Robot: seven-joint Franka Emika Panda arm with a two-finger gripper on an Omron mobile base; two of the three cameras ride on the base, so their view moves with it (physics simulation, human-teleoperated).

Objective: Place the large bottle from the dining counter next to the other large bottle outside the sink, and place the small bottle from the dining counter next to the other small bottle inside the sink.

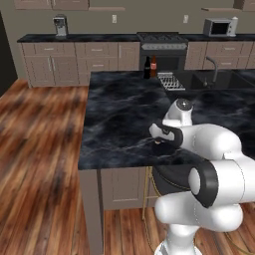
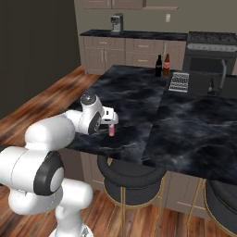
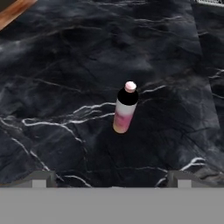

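Observation:
The small bottle (image 3: 124, 109), pink with a dark band at its neck, stands upright on the dining counter (image 3: 65, 65) near its front edge. My gripper (image 3: 111, 179) hovers above it, open, with both fingertips (image 3: 41, 178) apart and nothing between them. From the right base view the gripper (image 2: 112, 121) sits just over the pink bottle (image 2: 111, 130). At the counter's far side the brown red-labelled large bottle (image 2: 166, 65) stands beside the other large bottle (image 2: 158, 65), all black, next to the sink (image 2: 203, 83). The other small bottle is in the sink near the faucet.
A ribbed drying rack (image 2: 179, 82) lies beside the sink, with the dark faucet (image 2: 223, 69) behind. Two round black stools (image 2: 132, 178) (image 2: 222, 194) stand under the counter's front edge. Wooden floor (image 1: 40, 149) spreads to the left. A stove (image 1: 162, 42) lines the back wall.

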